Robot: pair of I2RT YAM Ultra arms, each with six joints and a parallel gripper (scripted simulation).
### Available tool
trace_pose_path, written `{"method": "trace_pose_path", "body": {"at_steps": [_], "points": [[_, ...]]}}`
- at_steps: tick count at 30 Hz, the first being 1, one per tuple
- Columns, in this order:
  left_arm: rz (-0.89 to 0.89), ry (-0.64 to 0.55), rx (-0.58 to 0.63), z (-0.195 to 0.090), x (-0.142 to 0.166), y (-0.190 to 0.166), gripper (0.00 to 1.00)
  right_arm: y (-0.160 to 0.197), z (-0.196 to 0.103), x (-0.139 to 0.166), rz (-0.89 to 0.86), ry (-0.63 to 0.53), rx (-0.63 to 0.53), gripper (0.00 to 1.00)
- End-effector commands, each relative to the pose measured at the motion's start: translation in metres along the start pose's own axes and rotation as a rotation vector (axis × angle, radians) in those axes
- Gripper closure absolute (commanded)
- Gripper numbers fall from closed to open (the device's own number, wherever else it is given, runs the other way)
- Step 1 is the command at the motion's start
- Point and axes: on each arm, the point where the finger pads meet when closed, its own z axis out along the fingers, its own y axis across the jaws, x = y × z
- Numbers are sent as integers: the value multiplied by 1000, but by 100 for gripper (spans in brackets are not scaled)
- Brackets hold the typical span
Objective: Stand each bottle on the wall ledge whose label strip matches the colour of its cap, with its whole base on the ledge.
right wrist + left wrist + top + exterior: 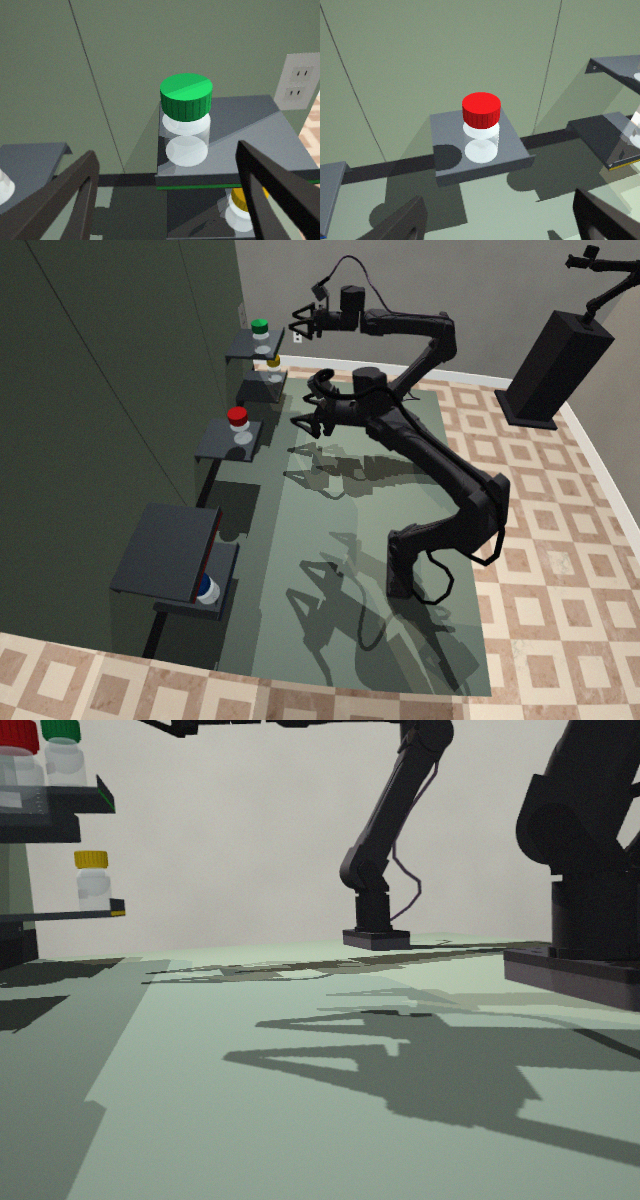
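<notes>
The red-capped bottle (239, 421) (18, 758) (481, 120) (5, 187) stands upright on the middle ledge (217, 438) (62, 831) (512, 145) (30, 155), whose front edge shows no red label in the left wrist view. The red-strip ledge (165, 550), where it belongs, juts above the blue-strip ledge (224, 560) (330, 190), so this bottle seems to be the one left to move. The left gripper (298, 408) (498, 202) faces it with fingers well apart and nothing between them, presumably leaving room to straddle the body before closing; a knock on the tall cap could tip it. Farther along the wall, the right gripper (291, 320) (160, 726) (165, 153) is also spread and empty, facing the green-capped bottle (260, 333) (64, 758) (186, 107) on the green-strip ledge (237, 345) (95, 800) (620, 65) (240, 120). Below, the yellow-capped bottle (273, 364) (93, 880) (636, 136) (242, 207) stands on the yellow-strip ledge (253, 387) (46, 916) (600, 135) (190, 220); both colours match, so they want leaving alone. The blue-capped bottle (207, 590) is on its blue-edged ledge, though the shelf above partly hides it and its base may not be fully supported.
</notes>
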Motion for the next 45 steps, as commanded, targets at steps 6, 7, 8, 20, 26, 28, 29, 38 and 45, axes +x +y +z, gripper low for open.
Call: {"method": "trace_pose_path", "body": {"at_steps": [6, 7, 8, 20, 26, 28, 29, 38, 45], "points": [[-4, -158, 29, 28, -21, -6, 19, 52, -23, -3, -53, 89, -159, 13], [0, -178, 27, 36, -20, -5, 19, 65, -30, -4, -64, 104, -198, 13], [6, -197, 24, 44, -18, -4, 19, 78, -37, -4, -75, 117, -238, 13], [72, -318, -22, 126, 6, 10, 19, 165, -121, -14, -181, 184, -583, 13], [93, -315, -38, 151, 22, 14, 19, 175, -139, -28, -177, 143, -640, 13], [102, -293, -43, 156, 30, 16, 19, 175, -140, -29, -177, 142, -641, 13], [95, -290, -43, 156, 30, 16, 19, 175, -140, -29, -177, 142, -641, 13], [91, -299, -43, 153, 27, 15, 19, 175, -135, -21, -180, 163, -635, 13], [92, -299, -42, 155, 22, 15, 19, 175, -135, -21, -180, 163, -635, 13]]}}
